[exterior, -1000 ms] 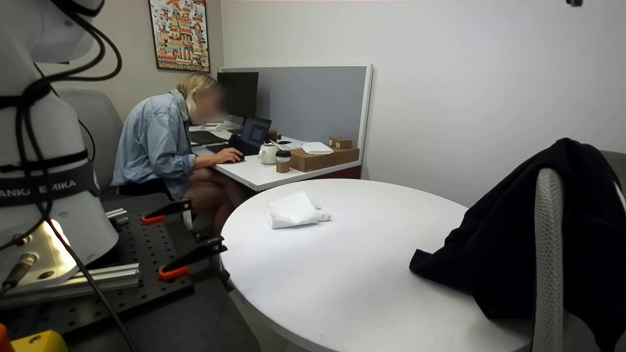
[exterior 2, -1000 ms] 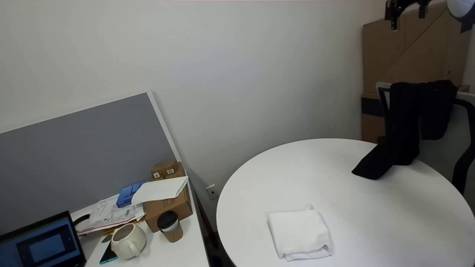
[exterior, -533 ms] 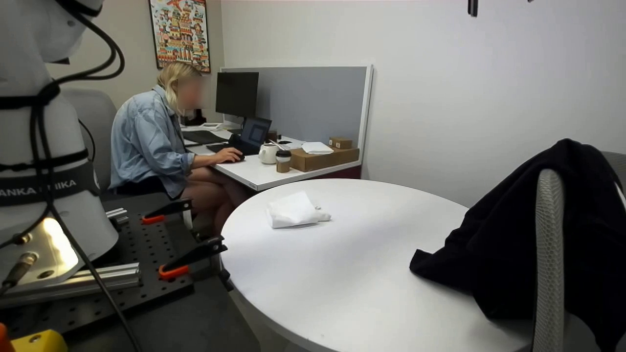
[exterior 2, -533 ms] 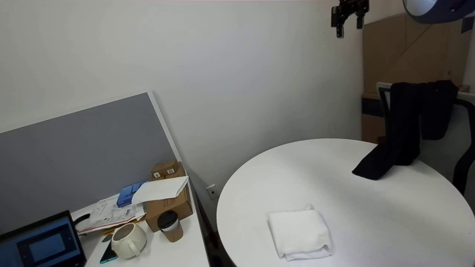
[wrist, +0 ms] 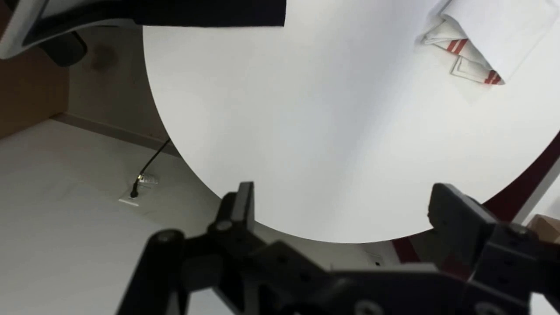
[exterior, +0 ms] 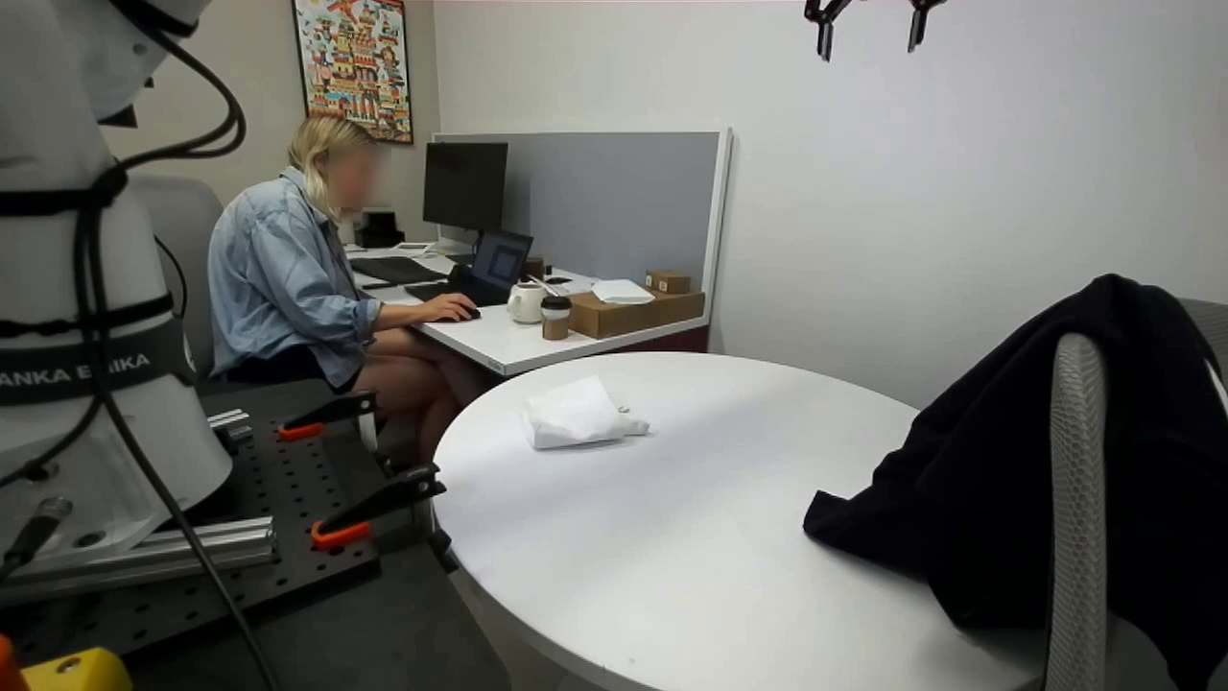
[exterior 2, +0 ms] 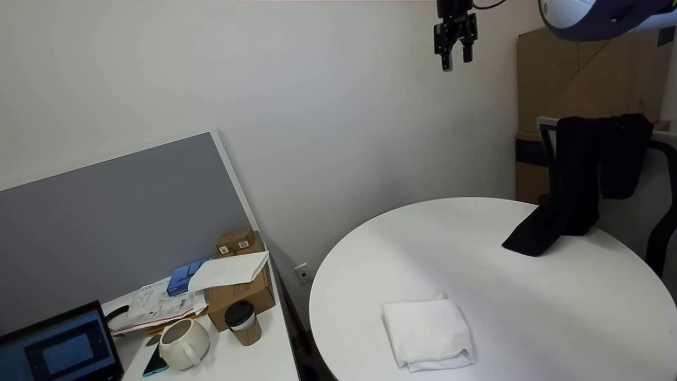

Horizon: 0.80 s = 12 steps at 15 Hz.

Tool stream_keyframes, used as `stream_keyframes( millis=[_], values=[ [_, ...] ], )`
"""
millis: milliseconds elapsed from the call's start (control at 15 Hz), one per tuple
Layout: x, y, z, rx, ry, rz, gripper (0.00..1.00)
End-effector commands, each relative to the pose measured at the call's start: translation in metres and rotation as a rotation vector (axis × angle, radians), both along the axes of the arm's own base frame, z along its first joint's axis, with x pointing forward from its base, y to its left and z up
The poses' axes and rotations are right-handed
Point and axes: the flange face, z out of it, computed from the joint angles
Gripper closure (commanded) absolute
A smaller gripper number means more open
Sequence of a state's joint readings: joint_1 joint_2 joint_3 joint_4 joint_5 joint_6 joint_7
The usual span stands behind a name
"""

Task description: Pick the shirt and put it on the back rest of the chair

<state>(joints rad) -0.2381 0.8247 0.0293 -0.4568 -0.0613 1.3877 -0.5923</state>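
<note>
Table near wall, shirt partly on it.

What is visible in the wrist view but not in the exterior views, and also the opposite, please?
Only the wrist view shows red stripes on the white cloth and a black plug at the wall.

Only both exterior views show the cream mug, the lidded cup and the laptop; the seated person appears only in an exterior view.

All share the round table, the white cloth, the black garment, the chair and the open claw.
</note>
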Motion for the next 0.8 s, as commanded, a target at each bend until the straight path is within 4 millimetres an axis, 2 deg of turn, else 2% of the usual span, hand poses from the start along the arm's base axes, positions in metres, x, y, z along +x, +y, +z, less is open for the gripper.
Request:
stream_keyframes(
  millis=[0, 133, 200, 400, 733],
  values=[
    [0.008, 0.011, -0.016, -0.006, 0.027, 0.049, 0.0],
    [0.01, 0.015, -0.031, -0.015, 0.075, 0.074, 0.0],
    [0.01, 0.013, -0.024, -0.001, 0.039, 0.04, 0.0],
    [0.014, 0.014, -0.038, 0.0, 0.062, 0.055, 0.0],
    [0.014, 0.013, -0.037, -0.001, 0.061, 0.056, 0.0]
  ],
)
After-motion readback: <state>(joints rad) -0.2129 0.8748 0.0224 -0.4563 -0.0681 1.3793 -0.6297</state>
